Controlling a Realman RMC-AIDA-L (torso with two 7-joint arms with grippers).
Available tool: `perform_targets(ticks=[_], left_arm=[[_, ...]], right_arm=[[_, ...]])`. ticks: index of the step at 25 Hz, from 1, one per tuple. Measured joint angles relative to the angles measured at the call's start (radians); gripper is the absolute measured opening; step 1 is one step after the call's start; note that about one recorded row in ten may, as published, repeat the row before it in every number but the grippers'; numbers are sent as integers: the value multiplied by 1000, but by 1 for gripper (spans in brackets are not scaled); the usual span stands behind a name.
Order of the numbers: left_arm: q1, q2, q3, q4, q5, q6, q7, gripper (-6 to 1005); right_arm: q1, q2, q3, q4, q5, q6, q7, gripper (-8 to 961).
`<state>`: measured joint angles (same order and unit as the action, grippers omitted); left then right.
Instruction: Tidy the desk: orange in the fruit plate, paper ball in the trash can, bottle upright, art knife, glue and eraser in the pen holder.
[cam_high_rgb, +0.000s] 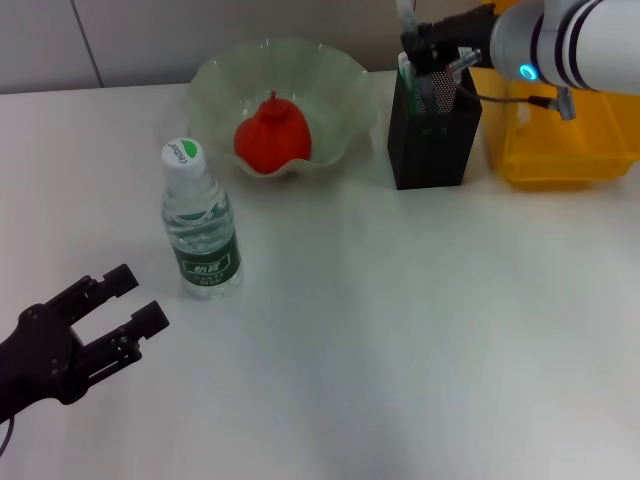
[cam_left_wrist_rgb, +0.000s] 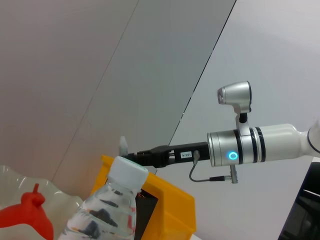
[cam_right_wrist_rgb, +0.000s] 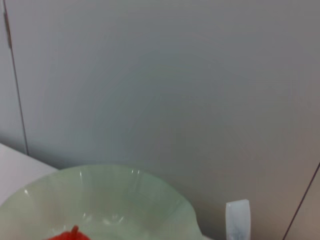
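Note:
The orange (cam_high_rgb: 272, 135) lies in the pale green fruit plate (cam_high_rgb: 330, 90) at the back. A clear bottle (cam_high_rgb: 201, 228) with a white cap stands upright on the table in front of the plate. My left gripper (cam_high_rgb: 140, 297) is open, above the table just left of the bottle and apart from it. Over the black pen holder (cam_high_rgb: 432, 140) my right gripper (cam_high_rgb: 415, 40) is shut on a small white oblong piece (cam_right_wrist_rgb: 237, 220). I cannot tell whether that piece is knife, glue or eraser. A green-and-white item (cam_high_rgb: 405, 72) stands in the holder. No paper ball shows.
A yellow trash can (cam_high_rgb: 565, 140) stands right of the pen holder, under the right arm (cam_high_rgb: 560, 40). A grey panelled wall runs behind the table. White tabletop (cam_high_rgb: 420, 330) spreads across the front and right.

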<state>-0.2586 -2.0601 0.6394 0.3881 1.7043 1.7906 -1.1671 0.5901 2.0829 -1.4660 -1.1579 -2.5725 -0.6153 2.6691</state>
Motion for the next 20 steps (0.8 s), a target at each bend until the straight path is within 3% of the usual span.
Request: perform_targets(ticks=[18,20], left_arm=[[-7,0,-21,7,0,26,-1,788],[-7,2,-29,7,-1,36,-2,788]], right_arm=[[8,-3,39,-69,-16,-158,-2,235],[18,-3,56,-70,-24,-182,-2,275]])
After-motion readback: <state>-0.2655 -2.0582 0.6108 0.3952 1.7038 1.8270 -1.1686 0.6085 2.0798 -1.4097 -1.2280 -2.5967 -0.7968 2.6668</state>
